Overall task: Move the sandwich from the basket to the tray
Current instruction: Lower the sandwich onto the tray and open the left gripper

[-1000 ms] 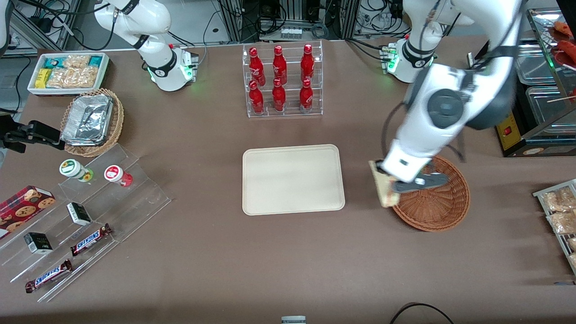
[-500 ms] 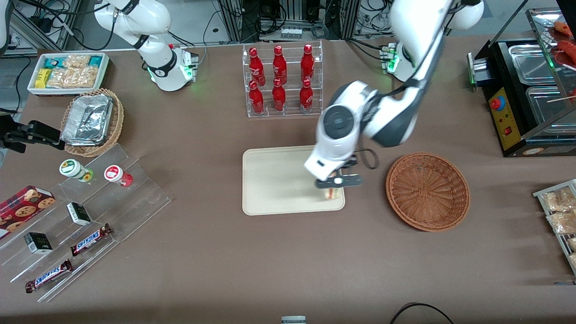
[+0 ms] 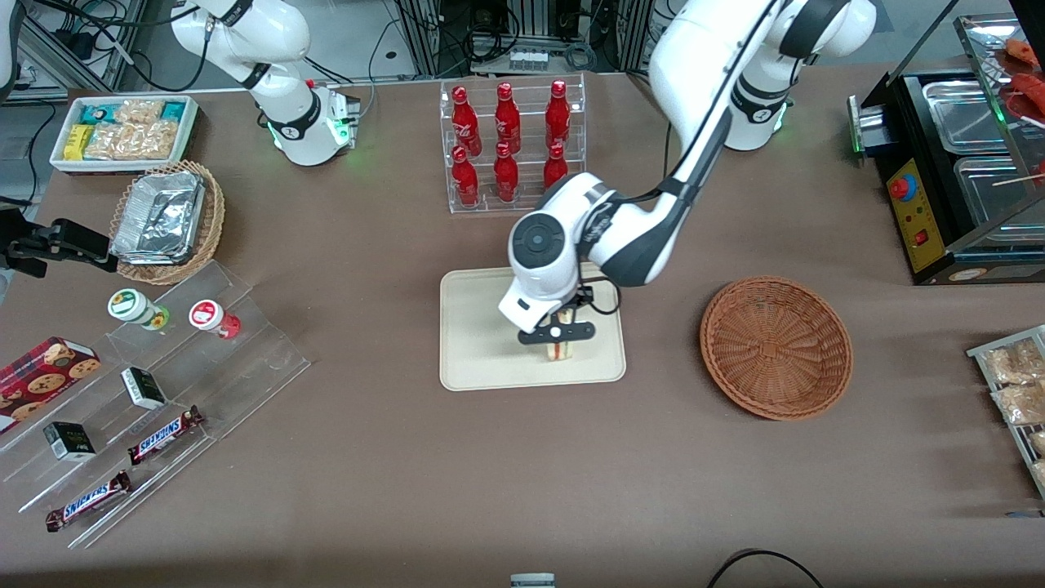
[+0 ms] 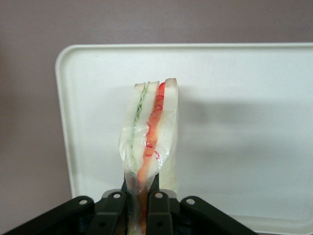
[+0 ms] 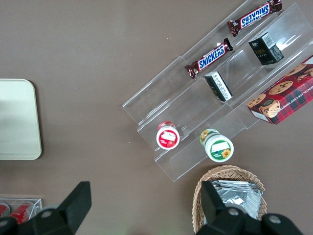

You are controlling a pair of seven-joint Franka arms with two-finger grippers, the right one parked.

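Sandwich [image 4: 149,134], the only one we count, stands pinched edge-up in the gripper [image 3: 558,333], whose two fingers [image 4: 113,208] clamp its lower end. Directly beneath the gripper lies the one tray [image 3: 482,327], the wedge hanging over the tray's part nearer the front camera. One basket [image 3: 775,347] sits well apart, toward the working arm's end. We count six red bottles [image 3: 506,143] farther from the front camera than the gripper.

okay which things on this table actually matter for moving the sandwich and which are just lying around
Job:
- clear-wrapped triangular white-bread sandwich
- left gripper, over the tray, fingers shut on it
- flat cream-beige plastic tray
- round reddish-brown wicker basket

Lying about:
- red bottles in clear rack
- Snickers bars
- foil trays in tan basket
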